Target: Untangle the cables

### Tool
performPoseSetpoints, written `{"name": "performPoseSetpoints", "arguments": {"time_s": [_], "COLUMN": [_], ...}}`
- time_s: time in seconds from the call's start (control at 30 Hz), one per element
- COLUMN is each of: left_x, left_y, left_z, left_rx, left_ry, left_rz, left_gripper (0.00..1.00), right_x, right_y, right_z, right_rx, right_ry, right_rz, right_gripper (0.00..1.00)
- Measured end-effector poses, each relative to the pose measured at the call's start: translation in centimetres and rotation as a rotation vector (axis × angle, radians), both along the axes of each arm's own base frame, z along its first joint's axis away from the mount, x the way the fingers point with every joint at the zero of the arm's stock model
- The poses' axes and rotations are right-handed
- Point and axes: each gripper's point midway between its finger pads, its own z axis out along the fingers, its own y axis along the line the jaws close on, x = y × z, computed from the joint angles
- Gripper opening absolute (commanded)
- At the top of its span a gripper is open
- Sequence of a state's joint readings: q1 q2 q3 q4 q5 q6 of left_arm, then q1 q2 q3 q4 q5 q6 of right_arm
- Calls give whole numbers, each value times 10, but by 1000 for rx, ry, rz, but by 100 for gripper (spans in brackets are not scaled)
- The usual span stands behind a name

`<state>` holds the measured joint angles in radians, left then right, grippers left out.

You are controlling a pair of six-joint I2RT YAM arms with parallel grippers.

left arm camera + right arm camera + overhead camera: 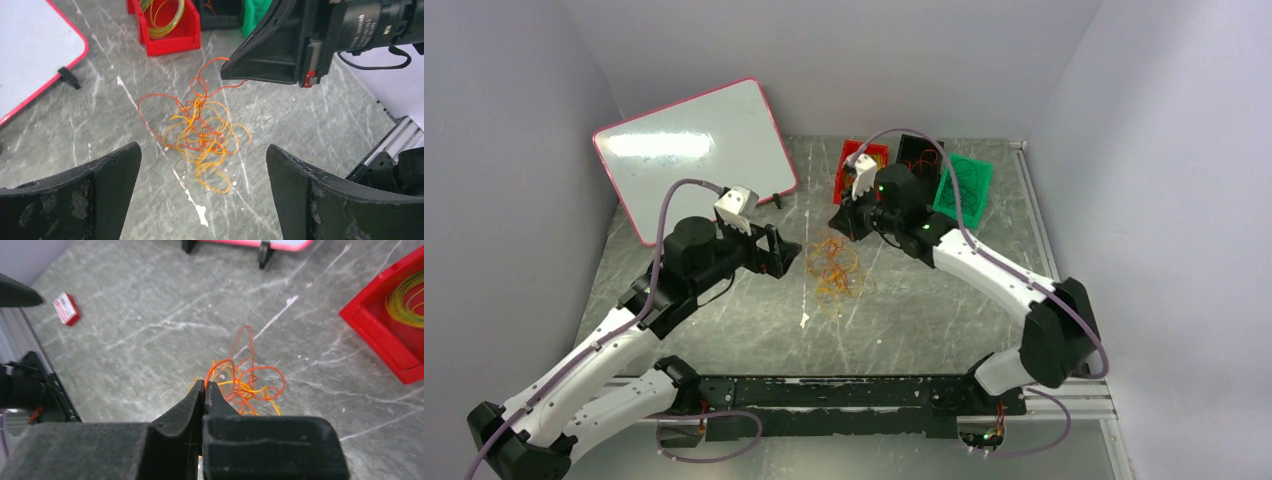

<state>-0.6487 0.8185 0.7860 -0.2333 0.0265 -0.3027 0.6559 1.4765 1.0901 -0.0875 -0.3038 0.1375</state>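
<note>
On the counter (724, 320), cables (836, 268) sit between the hands: right hand (844, 222) pinched shut on an orange loop (220, 365) at the far edge; left hand (789, 252) wide open alongside.

A robotics lab test cell is indicated: a marble-patterned table (724, 330) is enclosed by plain white walls (844, 60). The left arm (594, 360) and right arm (984, 265) are bolted to a mounting rail (844, 392) at 6 o'clock. A pink-rimmed whiteboard (694, 150) is propped at 11 o'clock, and red (842, 170), black (914, 140) and green (984, 170) bins are set at 1 o'clock.
</note>
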Motion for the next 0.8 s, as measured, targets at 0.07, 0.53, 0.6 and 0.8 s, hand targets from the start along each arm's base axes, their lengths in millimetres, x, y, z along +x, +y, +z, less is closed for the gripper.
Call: {"name": "performPoseSetpoints", "arguments": {"time_s": [0.07,0.53,0.6,0.8], "left_x": [-1,-13,-21,-37], "left_y": [-1,-20,-24,-31], "left_z": [10,37,38,58], "left_rx": [-26,-114,-126,-178], "left_ry": [-31,-272,-343,-549], "left_rz": [-8,-170,-226,-323], "left_gripper": [100,100,100,100], "right_x": [-3,-48,-55,-71], "right_y": [-3,-8,-8,-7], "right_z": [25,159,172,189], "right_rx": [28,192,208,244], "right_ry": [-30,-112,-119,-117], "right_rz": [-8,106,130,196], "right_gripper": [0,0,0,0]}}
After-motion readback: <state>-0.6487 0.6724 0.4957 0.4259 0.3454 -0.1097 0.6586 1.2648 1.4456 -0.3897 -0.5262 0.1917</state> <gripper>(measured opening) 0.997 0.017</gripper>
